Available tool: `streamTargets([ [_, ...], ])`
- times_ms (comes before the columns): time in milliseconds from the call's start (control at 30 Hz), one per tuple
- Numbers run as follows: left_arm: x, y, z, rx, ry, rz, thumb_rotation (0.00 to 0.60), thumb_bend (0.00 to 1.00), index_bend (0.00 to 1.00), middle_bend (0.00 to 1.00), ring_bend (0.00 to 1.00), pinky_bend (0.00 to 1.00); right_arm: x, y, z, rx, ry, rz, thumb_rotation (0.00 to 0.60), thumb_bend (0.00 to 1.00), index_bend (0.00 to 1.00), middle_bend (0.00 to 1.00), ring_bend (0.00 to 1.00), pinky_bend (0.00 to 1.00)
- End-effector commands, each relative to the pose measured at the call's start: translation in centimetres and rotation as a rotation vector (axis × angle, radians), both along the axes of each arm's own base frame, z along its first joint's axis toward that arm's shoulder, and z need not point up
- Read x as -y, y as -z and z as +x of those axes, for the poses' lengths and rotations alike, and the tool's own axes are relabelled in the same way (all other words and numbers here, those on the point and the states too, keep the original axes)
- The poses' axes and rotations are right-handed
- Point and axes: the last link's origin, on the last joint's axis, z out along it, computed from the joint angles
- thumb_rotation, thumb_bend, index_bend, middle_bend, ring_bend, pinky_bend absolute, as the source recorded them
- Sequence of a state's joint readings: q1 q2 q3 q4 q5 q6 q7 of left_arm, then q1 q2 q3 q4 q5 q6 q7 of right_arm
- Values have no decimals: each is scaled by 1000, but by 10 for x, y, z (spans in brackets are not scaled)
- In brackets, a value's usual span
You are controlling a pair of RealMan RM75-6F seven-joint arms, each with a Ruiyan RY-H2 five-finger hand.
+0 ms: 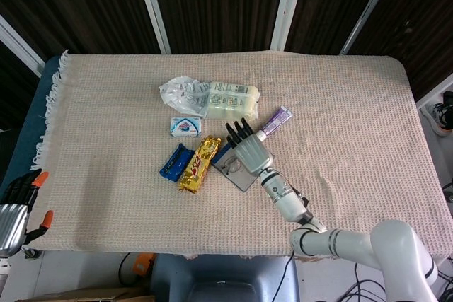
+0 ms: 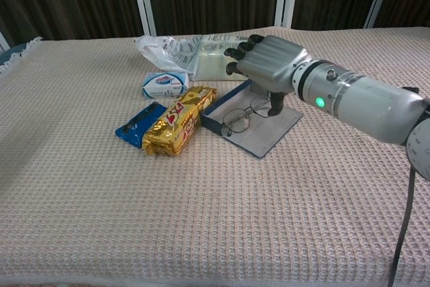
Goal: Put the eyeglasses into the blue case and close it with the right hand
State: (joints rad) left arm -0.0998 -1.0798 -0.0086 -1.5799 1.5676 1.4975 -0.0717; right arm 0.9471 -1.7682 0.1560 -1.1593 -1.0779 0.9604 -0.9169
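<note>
The blue case (image 2: 263, 132) lies open on the cloth at table centre, its grey inside facing up. The thin-rimmed eyeglasses (image 2: 240, 116) lie inside it, near its left wall. My right hand (image 2: 269, 65) hovers just above the case's far end, fingers stretched out and thumb hanging down beside the right lens, gripping nothing. In the head view the right hand (image 1: 248, 151) covers the far part of the case (image 1: 241, 178). My left hand (image 1: 15, 201) rests off the table at the bottom left, holding nothing.
A gold snack pack (image 2: 178, 119) lies against the case's left side, with a blue wrapper (image 2: 138, 124) beyond it. Behind are a small white-blue box (image 2: 164, 84), a clear plastic bag (image 2: 171, 48) and a pale pack (image 2: 218, 58). A purple tube (image 1: 274, 122) lies right of the hand.
</note>
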Motion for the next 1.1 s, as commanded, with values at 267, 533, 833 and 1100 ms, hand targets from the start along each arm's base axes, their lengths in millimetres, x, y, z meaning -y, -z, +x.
streamTargets([
  [267,-2,2,0,-7,2,-11,600,410,0,32,42,102,11,22,4,-65,17,9,600,252,361,39,0,54],
  [533,-3,2,0,-7,0,-13,600,410,0,32,42,102,15,34,11,-62,22,15,600,252,440,39,0,54],
  [833,-5,1,-1,-4,-7,-11,600,410,0,32,42,102,19,38,18,-59,16,4,600,252,506,39,0,54],
  [1100,-6,1,-1,-2,-9,-12,600,410,0,32,42,102,21,41,22,-51,16,5,600,268,572,62,0,54],
])
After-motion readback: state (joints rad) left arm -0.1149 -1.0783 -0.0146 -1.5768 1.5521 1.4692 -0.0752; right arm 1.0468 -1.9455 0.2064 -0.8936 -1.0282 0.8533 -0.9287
